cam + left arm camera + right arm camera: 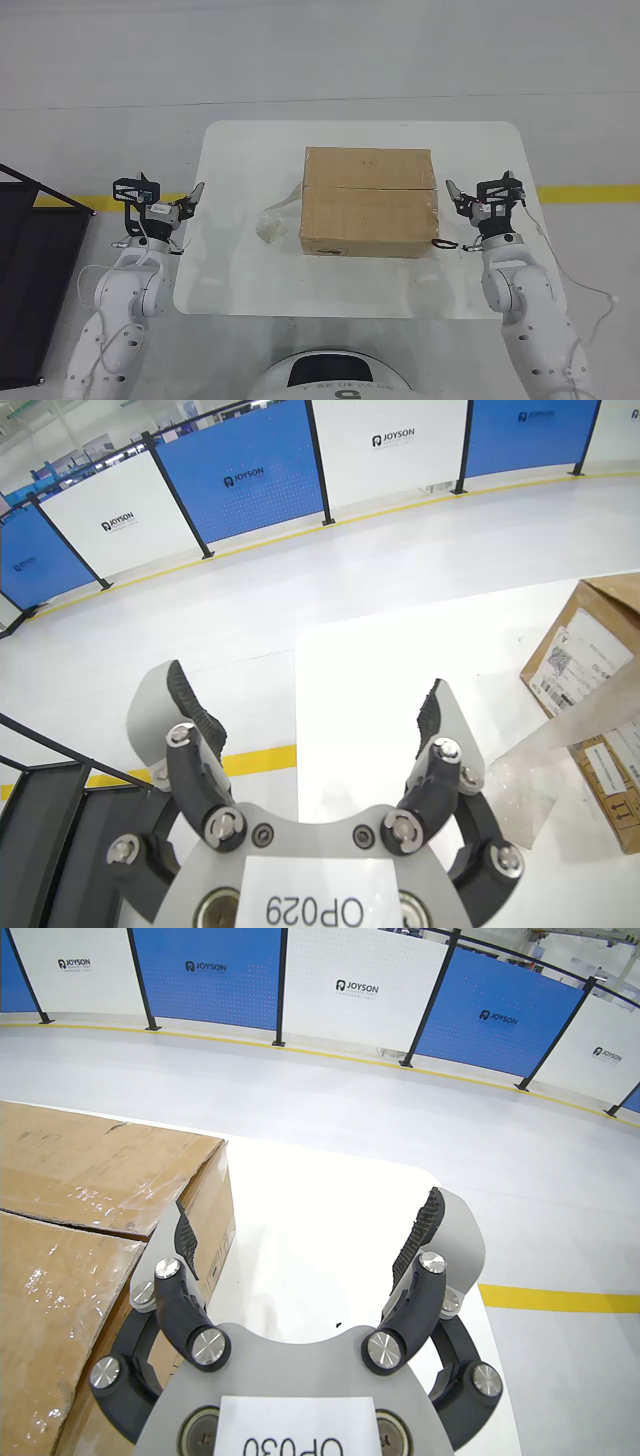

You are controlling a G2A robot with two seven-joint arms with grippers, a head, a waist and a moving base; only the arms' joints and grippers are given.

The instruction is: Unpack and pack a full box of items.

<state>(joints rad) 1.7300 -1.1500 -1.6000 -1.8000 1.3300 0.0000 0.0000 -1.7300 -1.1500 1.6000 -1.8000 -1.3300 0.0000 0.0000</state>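
Observation:
A closed brown cardboard box (368, 201) stands in the middle of the white table (240, 160), its top flaps meeting along a central seam. The box (75, 1208) fills one side of the right wrist view, and its labelled side (582, 680) shows in the left wrist view. A clear plastic bag (276, 220) lies against the box's left side; the bag (525, 790) is crumpled. My left gripper (196, 193) (305, 680) is open at the table's left edge, holding nothing. My right gripper (452, 192) (305, 1213) is open beside the box's right side, also holding nothing.
A dark metal rack (25, 270) stands on the floor left of the table. A yellow floor line (590, 193) runs behind. Bare table surface lies in front of the box and along its far side.

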